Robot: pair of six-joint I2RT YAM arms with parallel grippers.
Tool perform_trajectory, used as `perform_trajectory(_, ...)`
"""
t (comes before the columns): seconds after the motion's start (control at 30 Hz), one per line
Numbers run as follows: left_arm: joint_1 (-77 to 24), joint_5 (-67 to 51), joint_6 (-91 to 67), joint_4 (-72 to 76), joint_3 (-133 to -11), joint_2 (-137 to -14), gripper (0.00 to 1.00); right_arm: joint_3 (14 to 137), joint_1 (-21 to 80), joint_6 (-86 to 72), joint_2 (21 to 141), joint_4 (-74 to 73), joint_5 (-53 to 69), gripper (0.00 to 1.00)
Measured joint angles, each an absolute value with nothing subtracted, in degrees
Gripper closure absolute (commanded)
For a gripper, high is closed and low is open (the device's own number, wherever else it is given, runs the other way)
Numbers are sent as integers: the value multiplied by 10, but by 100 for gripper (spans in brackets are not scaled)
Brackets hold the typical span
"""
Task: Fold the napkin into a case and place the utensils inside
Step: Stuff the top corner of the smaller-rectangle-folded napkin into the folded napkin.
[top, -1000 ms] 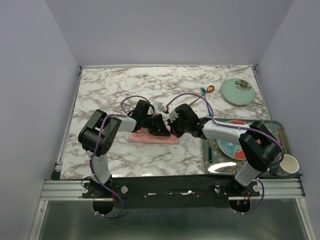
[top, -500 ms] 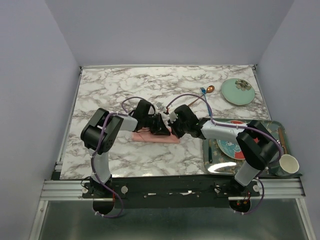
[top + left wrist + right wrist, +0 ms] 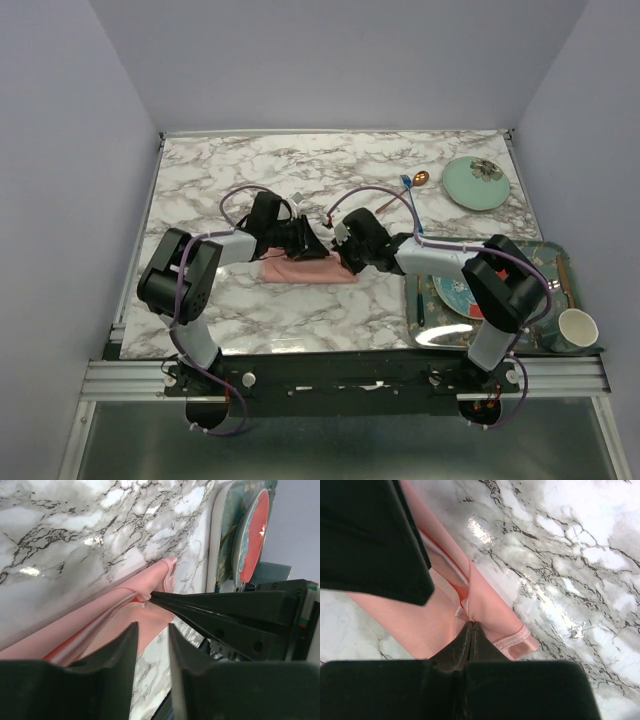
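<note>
Step in hand, my read: finishing or opening the pocket, not loading it yet.

- The shiny salmon-pink satin napkin (image 3: 298, 272) is lying mid-table on the white-and-grey marble table (image 3: 230, 170), folded down to a narrow strip, with both grippers working right over it.
- The right gripper (image 3: 471, 626) is pinching shut on a thin fold of the napkin's upper layer near its right end. The tips are meeting with only cloth between them.
- The left gripper (image 3: 152, 626) is hovering over the strip just left of that pinch. Its jaws are parted by a narrow gap with nothing clamped, and pink cloth is showing through underneath.

Orientation:
- The long axis is running left to right, roughly parallel to the near table edge, with the right end sitting slightly nearer the arms.
- The hemmed short end is pointing right, toward the pale-rimmed green tray (image 3: 215, 535).
- I can't tell which end is the pocket mouth.

The utensils are not in play yet. The slim copper-gold spoon (image 3: 421, 179) and the small dark blue fork (image 3: 407, 182) are lying crossed at the far right, near the round pale mint plate (image 3: 476, 183) and well apart from the napkin.

Next move, as I'm judging it: the right gripper is lifting only the top layer, so the left gripper needs to pin the lower layers. Satin is likely sliding easily, so the whole strip could drag or unfold. After that, one arm is going for the spoon and lining its handle up with the strip's axis.
</note>
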State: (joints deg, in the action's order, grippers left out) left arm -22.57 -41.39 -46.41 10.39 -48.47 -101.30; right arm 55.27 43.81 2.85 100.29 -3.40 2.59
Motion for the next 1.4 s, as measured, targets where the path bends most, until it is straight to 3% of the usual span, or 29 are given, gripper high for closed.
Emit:
perform_trajectory(0.13, -222, -415, -464, 103, -470, -995, 93, 556, 437, 23, 996, -52, 22, 96)
perform_trajectory(0.23, -223, -419, -467, 106, -461, -995, 99, 556, 435, 15, 982, -67, 20, 97)
perform_trajectory(1.4, -279, -438, -602, 292, -462, -1110, 100, 561, 378, -99, 967, -107, 83, 99)
